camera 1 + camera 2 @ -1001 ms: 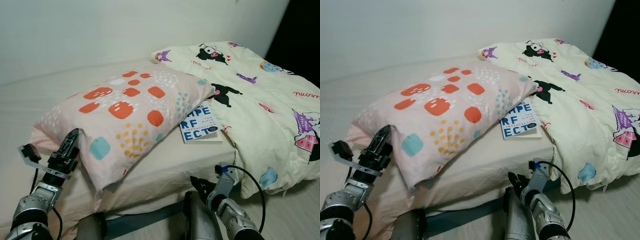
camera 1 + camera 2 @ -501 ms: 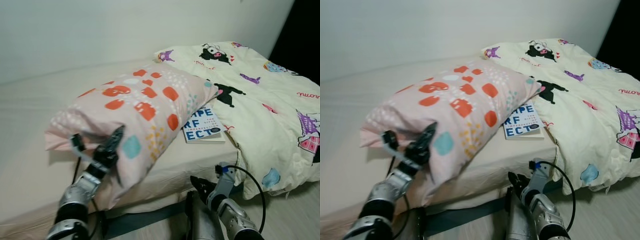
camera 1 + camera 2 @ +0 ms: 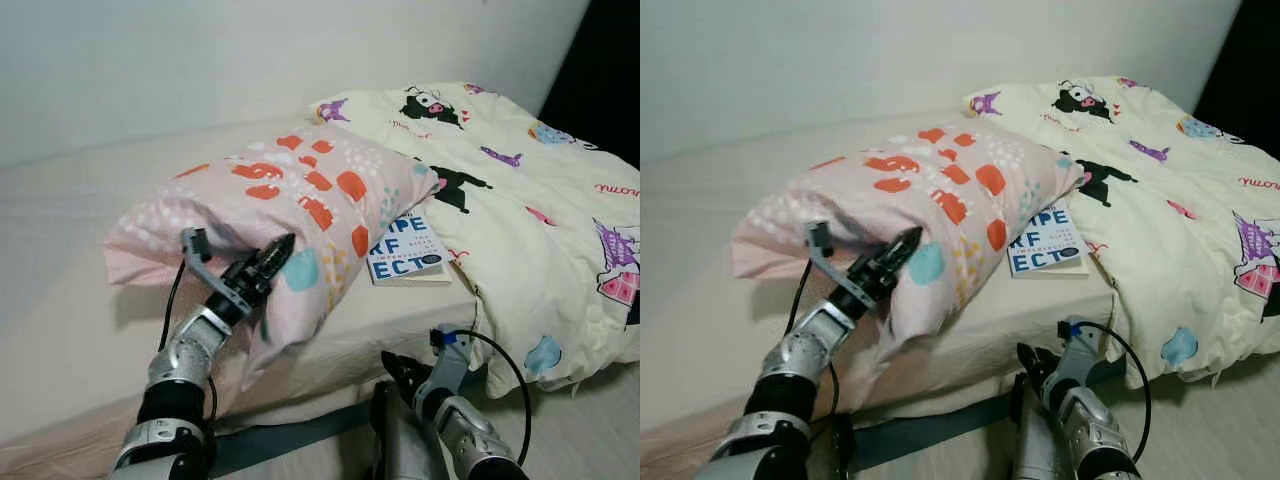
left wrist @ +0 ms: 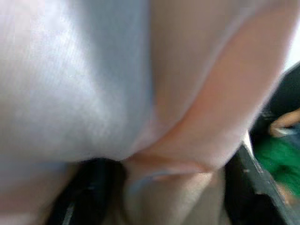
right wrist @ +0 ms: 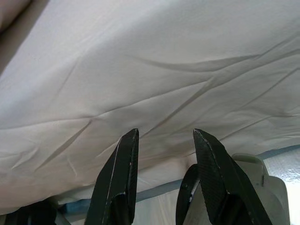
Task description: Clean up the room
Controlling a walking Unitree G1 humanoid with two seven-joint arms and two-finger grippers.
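Our left gripper (image 3: 272,258) holds the pillow (image 3: 290,200) near the bed's (image 3: 70,240) front edge—book (image 3: 403,250) untouched; right gripper (image 5: 164,140) hangs parted.

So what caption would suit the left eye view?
Left tool dragging a patterned pillow along the bed beside a book.

Bedroom, bed against plain wall.
Beige-sheeted bed (image 3: 80,250) fills the near view; pale wall (image 3: 200,60) behind it; dark gap far right; light floor (image 3: 590,430) near right.
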